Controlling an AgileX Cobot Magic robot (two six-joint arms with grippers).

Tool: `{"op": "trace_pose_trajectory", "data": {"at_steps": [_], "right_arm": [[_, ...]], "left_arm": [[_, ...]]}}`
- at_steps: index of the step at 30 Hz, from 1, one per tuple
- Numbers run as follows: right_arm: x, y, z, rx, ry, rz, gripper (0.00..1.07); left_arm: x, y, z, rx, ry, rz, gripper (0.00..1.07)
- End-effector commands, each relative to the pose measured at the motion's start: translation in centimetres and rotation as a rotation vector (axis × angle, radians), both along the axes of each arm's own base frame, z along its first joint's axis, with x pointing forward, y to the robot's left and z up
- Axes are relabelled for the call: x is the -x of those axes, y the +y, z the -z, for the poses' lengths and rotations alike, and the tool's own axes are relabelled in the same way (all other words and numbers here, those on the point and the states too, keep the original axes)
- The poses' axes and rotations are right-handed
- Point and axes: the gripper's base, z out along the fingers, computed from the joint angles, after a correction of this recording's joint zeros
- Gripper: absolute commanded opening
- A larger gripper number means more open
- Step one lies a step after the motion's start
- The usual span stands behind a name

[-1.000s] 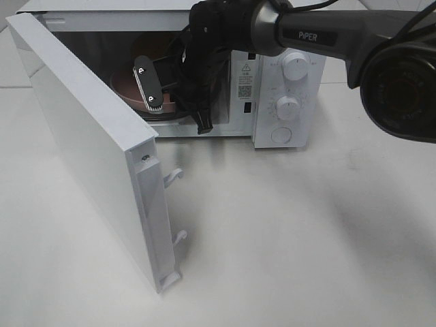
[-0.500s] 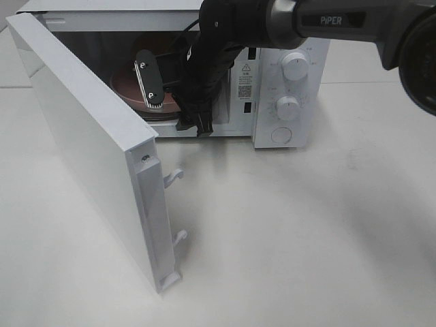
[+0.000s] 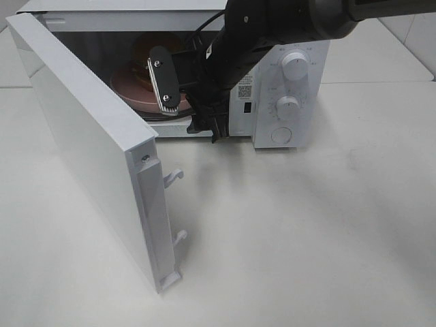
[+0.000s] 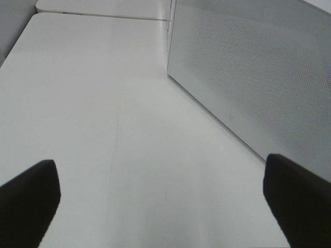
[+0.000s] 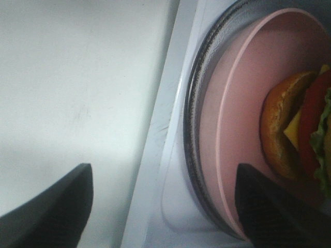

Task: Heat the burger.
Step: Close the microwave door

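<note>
The burger (image 3: pixel 152 50) sits on a pink plate (image 3: pixel 131 93) on the glass turntable inside the open microwave (image 3: pixel 272 41). In the right wrist view the burger (image 5: pixel 297 129) shows its bun, tomato, cheese and lettuce on the plate (image 5: pixel 232 134). My right gripper (image 3: pixel 188 107) hangs at the oven's mouth, in front of the plate, open and holding nothing (image 5: pixel 160 212). One of its fingers (image 3: pixel 165 83) overlaps the plate's edge in the high view. My left gripper (image 4: pixel 163 201) is open over bare table; it is out of the high view.
The microwave door (image 3: pixel 88 136) stands swung out to the left, its latch hooks (image 3: pixel 174 178) pointing right. Two knobs (image 3: pixel 295 66) and a button are on the panel. A perforated white panel (image 4: pixel 258 67) shows in the left wrist view.
My right gripper has opened, let go of the plate and drawn back toward the oven's front and right. The plate with the burger stays on the turntable.
</note>
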Motion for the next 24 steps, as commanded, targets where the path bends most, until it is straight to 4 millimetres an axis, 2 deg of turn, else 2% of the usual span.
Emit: {"op": "trace_pose_trajectory", "data": {"at_steps": [1, 22, 24], "right_arm": [[1.2, -0.9, -0.8, -0.007, -0.013, -0.003, 0.76], [7.0, -4.9, -3.6, -0.049, -0.007, 0.059, 0.76], [7.7, -5.8, -4.1, -0.057, -0.006, 0.080, 0.76]], "left_arm": [[0.1, 0.0, 0.0, 0.010, -0.003, -0.001, 1.00], [0.1, 0.0, 0.0, 0.010, -0.003, -0.001, 1.00], [0.1, 0.0, 0.0, 0.010, -0.003, -0.001, 1.00]]}}
